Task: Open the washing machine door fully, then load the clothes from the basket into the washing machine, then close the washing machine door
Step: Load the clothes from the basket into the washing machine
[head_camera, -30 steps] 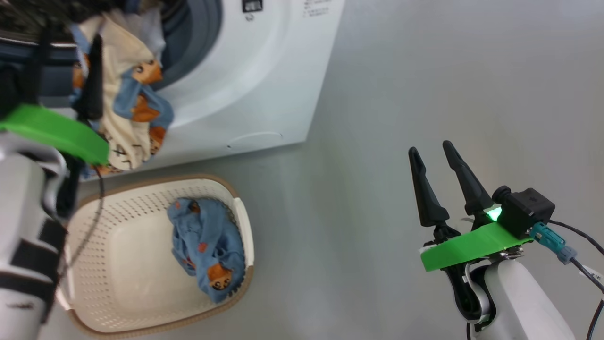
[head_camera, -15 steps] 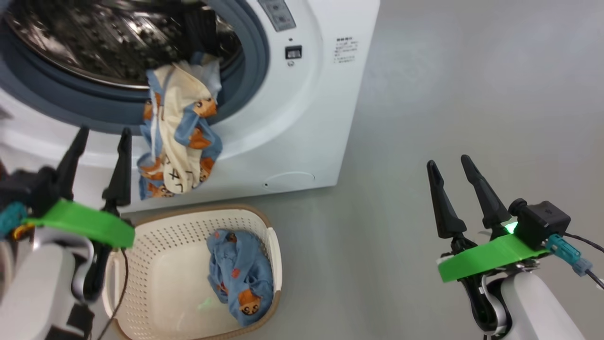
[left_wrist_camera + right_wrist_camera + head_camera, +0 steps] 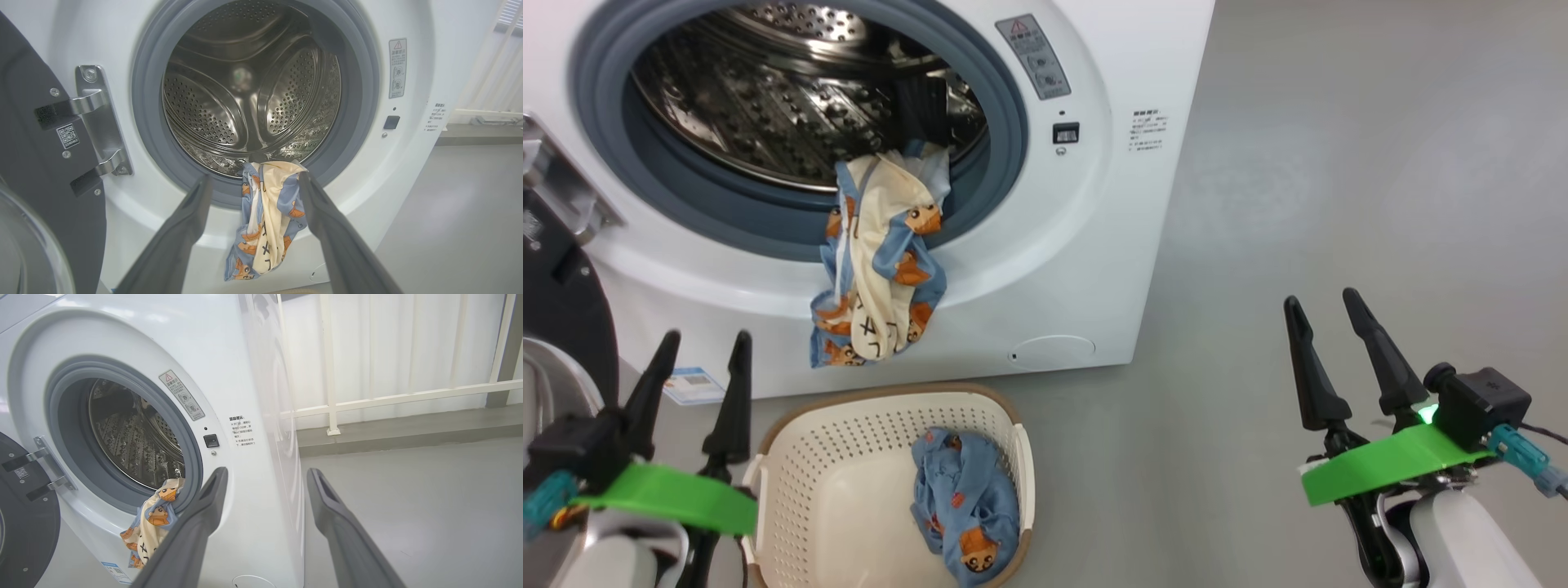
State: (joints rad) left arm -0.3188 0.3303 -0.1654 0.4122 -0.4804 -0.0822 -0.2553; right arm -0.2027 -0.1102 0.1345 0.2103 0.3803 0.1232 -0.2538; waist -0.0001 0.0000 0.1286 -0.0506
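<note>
Both left gripper (image 3: 707,335) and right gripper (image 3: 1321,296) gape empty. One bear-print garment (image 3: 878,269) overhangs the washing machine gasket (image 3: 1013,139) (second garment (image 3: 964,523) in the basket (image 3: 809,457), at six o'clock).

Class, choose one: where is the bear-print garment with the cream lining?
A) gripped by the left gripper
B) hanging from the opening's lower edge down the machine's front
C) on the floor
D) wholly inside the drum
B: the cream-lined garment drapes over the opening's lower edge and down the washing machine's white front.

smooth grey floor (image 3: 1339,163), white railing (image 3: 388,398) before pale curtains (image 3: 408,343).
</note>
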